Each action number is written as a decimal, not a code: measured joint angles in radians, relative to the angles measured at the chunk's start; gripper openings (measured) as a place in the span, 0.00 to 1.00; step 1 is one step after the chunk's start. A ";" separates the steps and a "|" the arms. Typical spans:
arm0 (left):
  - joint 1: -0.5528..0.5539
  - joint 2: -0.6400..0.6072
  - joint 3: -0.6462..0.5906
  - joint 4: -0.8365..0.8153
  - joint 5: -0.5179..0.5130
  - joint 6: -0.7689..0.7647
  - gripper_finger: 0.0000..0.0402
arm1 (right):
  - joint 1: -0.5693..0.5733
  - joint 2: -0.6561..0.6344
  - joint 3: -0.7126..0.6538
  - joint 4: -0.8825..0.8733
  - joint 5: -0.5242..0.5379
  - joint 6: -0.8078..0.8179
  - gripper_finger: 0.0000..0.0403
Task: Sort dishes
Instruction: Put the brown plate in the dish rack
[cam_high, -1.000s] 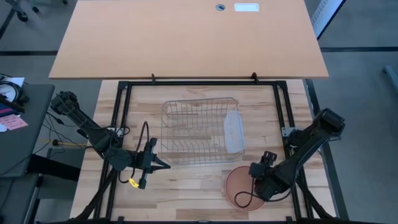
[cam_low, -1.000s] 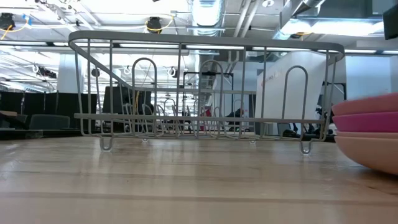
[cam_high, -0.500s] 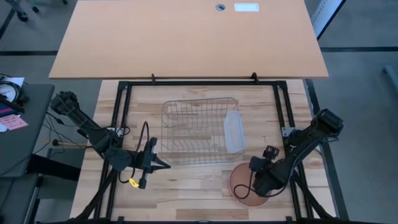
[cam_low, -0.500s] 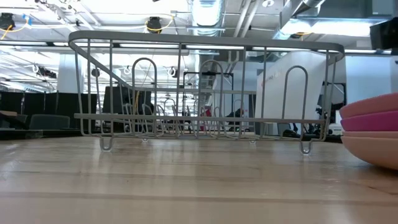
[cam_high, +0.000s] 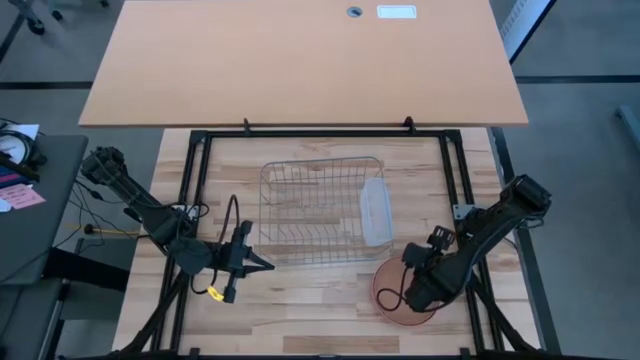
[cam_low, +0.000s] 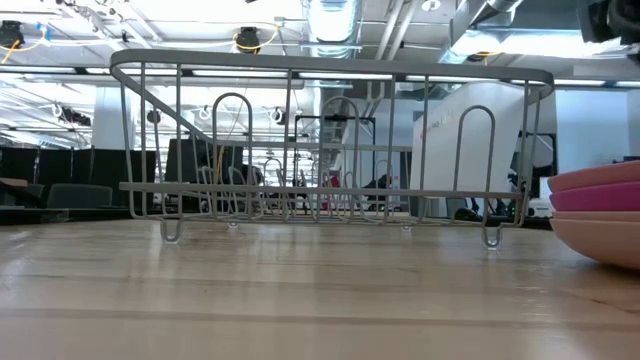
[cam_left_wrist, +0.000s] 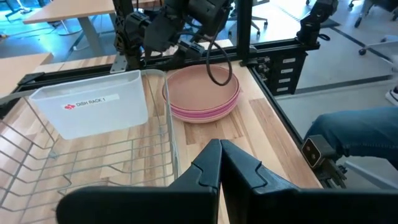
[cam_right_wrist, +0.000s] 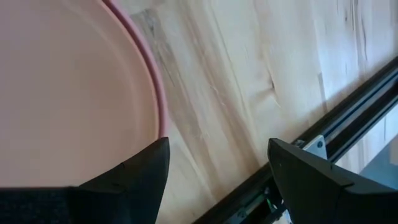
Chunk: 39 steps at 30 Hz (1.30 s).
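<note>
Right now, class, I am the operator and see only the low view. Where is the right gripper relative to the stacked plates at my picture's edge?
Observer: The right gripper is open astride the rim of the stack of plates, one finger over the top plate, one over the table.
Operator: And the left gripper?
Observer: The left gripper is shut, near a corner of the wire rack, away from the plates.
Operator: Anything in the rack?
Observer: A translucent tub labelled DISH RACK 1, at the end nearest the plates.

I'm counting three plates (cam_low: 598, 222) sitting in one stack at about 4 o'clock, one wire rack (cam_high: 318, 211) mid-table, one translucent tub (cam_left_wrist: 93, 111) hanging in it, and two arms.
</note>
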 joint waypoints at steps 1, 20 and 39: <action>0.000 0.000 0.000 0.000 0.000 0.000 0.00 | 0.000 0.000 0.007 -0.002 0.002 0.000 0.68; 0.009 0.000 0.000 -0.002 -0.013 0.073 0.00 | 0.014 -0.001 0.155 0.000 0.031 -0.006 0.68; 0.156 0.000 0.000 0.000 0.017 0.174 0.00 | 0.032 0.012 0.006 0.178 0.069 -0.038 0.69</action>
